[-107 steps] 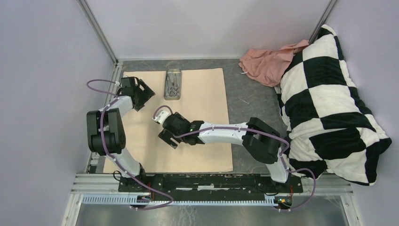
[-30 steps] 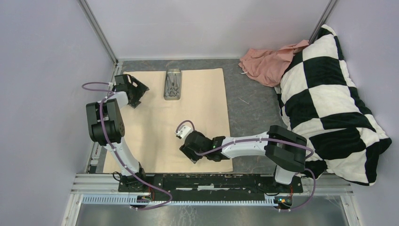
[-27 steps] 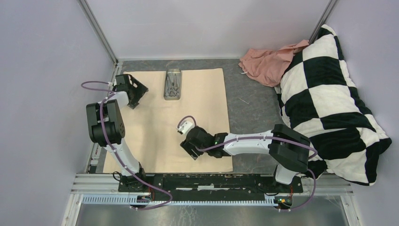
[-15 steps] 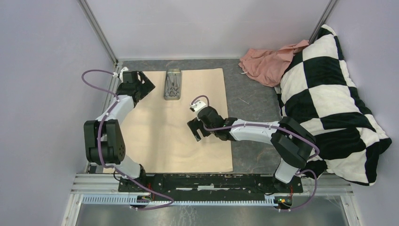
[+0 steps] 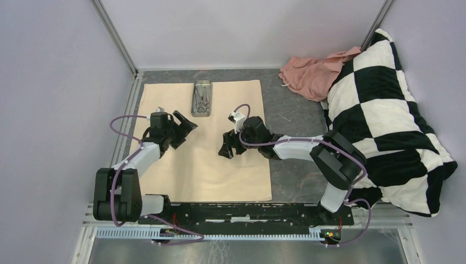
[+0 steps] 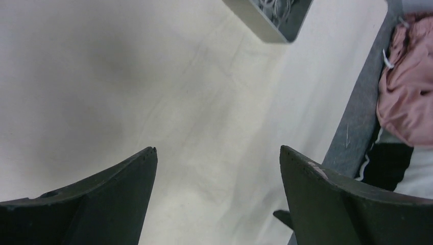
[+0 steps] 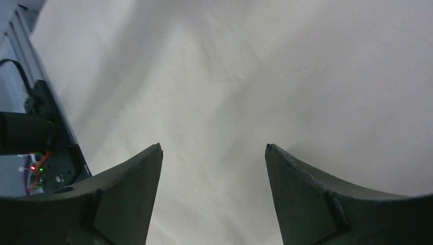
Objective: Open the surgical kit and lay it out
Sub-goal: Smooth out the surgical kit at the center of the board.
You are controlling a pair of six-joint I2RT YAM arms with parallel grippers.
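Peach cloth wrap [image 5: 220, 176] lies spread flat on the grey counter [image 5: 291, 126], apparently serving as the laying-out field. The steel tray [image 5: 201, 114] sits near its far edge, instruments [image 5: 201, 100] heaped inside (individual pieces indistinct). The left hand [image 5: 184, 131] and right hand [image 5: 225, 146] hover over bare cloth, jaws apart, empty; judged ready to unload the tray.

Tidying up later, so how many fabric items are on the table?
3: the beige cloth spread flat at left, a crumpled pink cloth at the far right, and a black-and-white checkered pillow along the right side. More could hide beneath it.
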